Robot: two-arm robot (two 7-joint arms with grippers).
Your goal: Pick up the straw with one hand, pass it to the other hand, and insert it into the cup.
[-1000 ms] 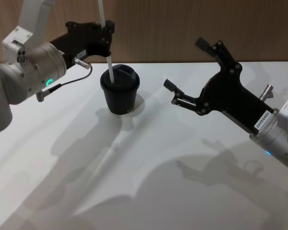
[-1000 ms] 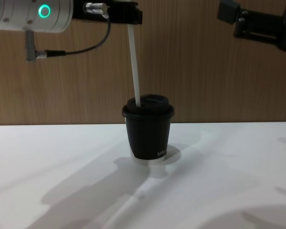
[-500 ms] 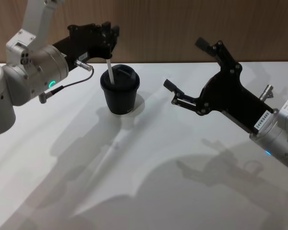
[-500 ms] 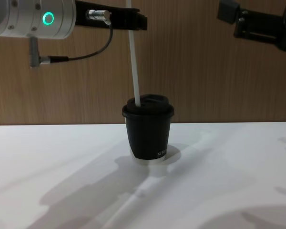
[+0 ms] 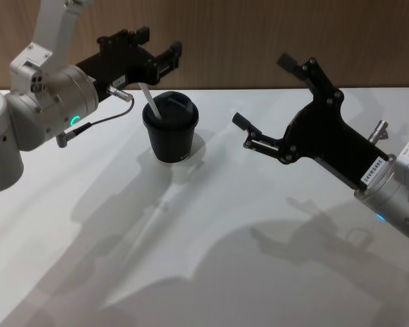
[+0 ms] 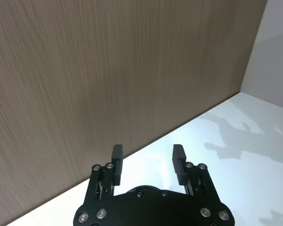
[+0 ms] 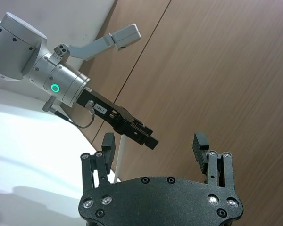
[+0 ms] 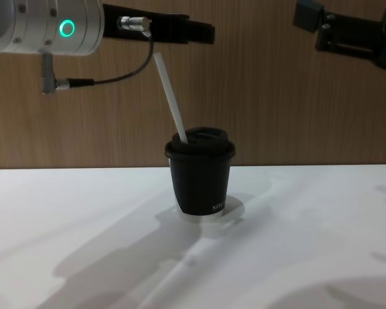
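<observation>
The black cup (image 5: 170, 136) (image 8: 200, 183) stands upright on the white table, lid on. The white straw (image 5: 150, 102) (image 8: 170, 98) sits in the lid's hole and leans toward my left, with nothing holding it. My left gripper (image 5: 160, 42) (image 6: 147, 151) (image 8: 199, 32), the one with the silver wrist and green ring light, hovers open just above and behind the straw's top end. My right gripper (image 5: 262, 90) (image 7: 154, 141), all black, hangs open in the air to the right of the cup, holding nothing. The right wrist view also shows the straw (image 7: 120, 160) below the left gripper (image 7: 134, 129).
The white table (image 5: 191, 238) stretches forward of the cup, crossed by arm shadows. A wood-panel wall (image 8: 264, 96) runs close behind the cup. A dark cable (image 8: 109, 77) loops under my left wrist.
My left gripper opened and let go of the straw. The straw's top end tipped over to the left and it now leans in the lid hole. The right arm stayed still.
</observation>
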